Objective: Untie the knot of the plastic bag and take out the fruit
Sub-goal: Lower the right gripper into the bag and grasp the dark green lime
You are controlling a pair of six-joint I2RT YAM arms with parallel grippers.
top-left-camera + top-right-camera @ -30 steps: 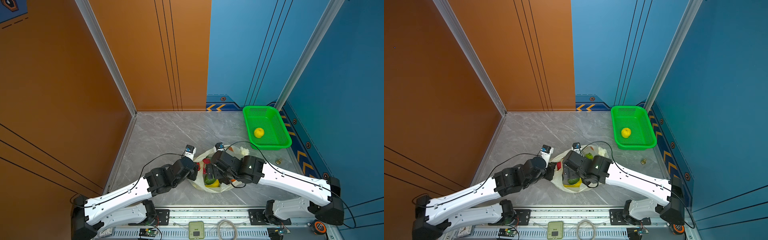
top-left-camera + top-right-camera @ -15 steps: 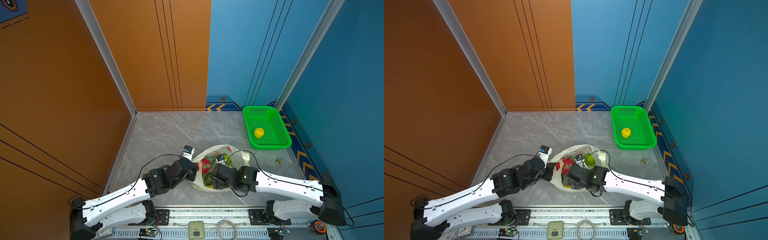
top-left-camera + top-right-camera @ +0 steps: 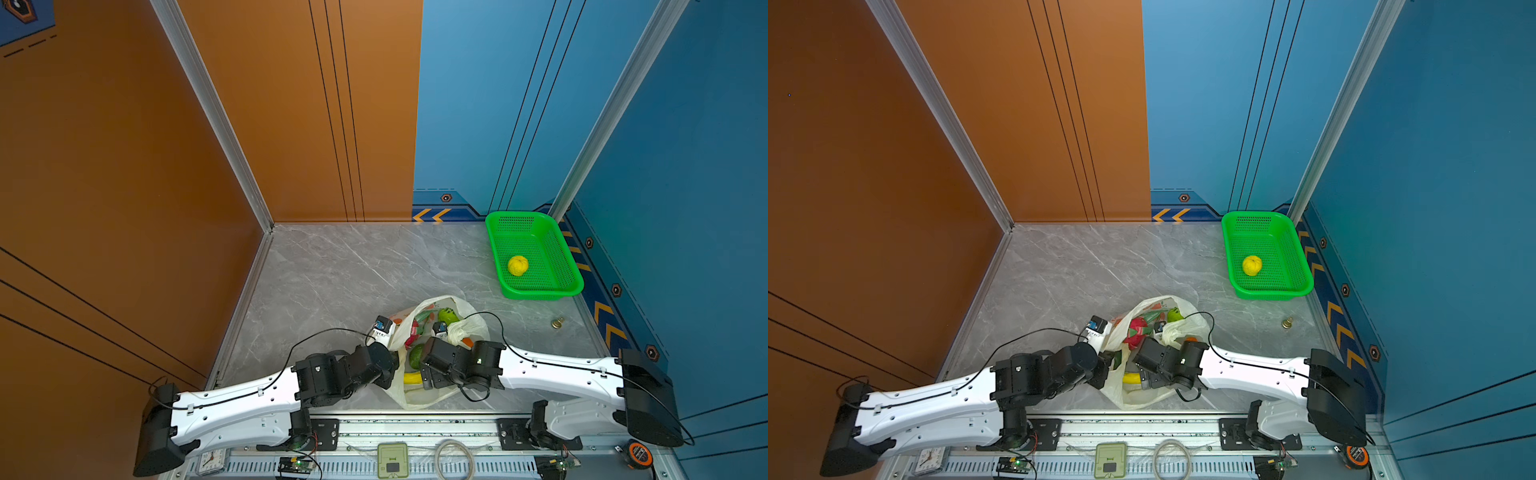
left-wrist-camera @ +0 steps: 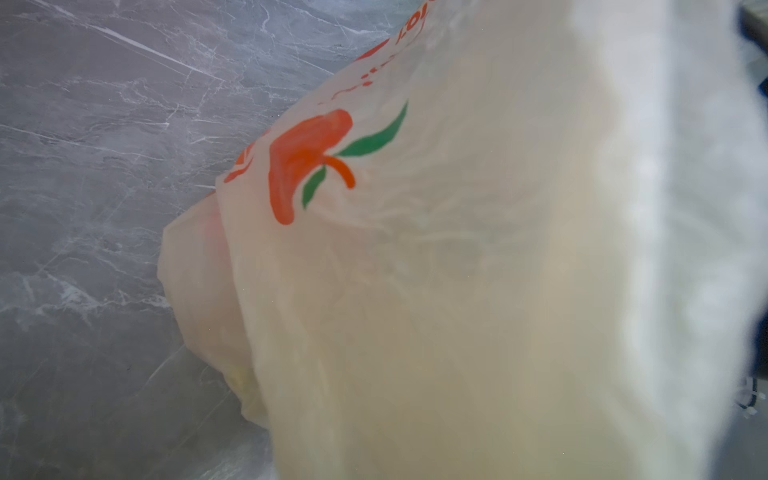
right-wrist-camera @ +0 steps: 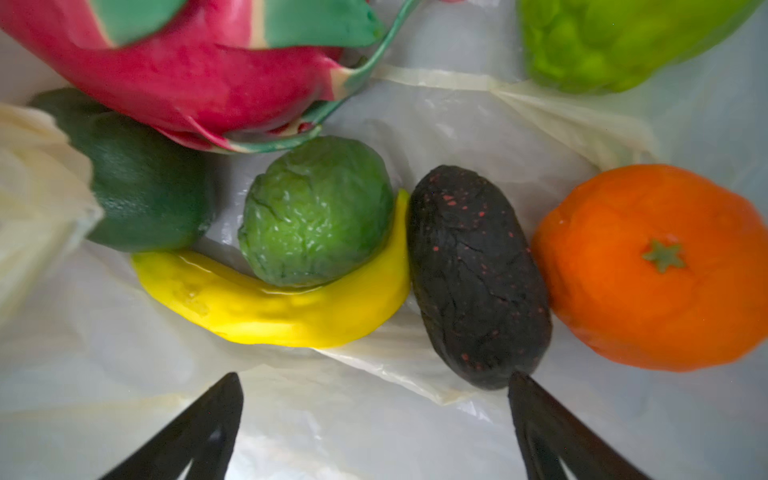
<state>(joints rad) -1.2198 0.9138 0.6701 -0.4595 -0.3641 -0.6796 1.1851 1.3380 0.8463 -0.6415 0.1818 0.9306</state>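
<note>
Pale-yellow plastic bag lies open on the grey table, at the lower centre of both top views.
At the bag's left rim the left pincer is closed on the film, which fills most of its wrist view. Inside the bag, the right pincer stands wide apart and empty, one tip just beside the dark avocado. The banana, wrinkled green fruit, green avocado, dragon fruit and orange lie close by. A yellow citrus sits in the green basket, at the right.
</note>
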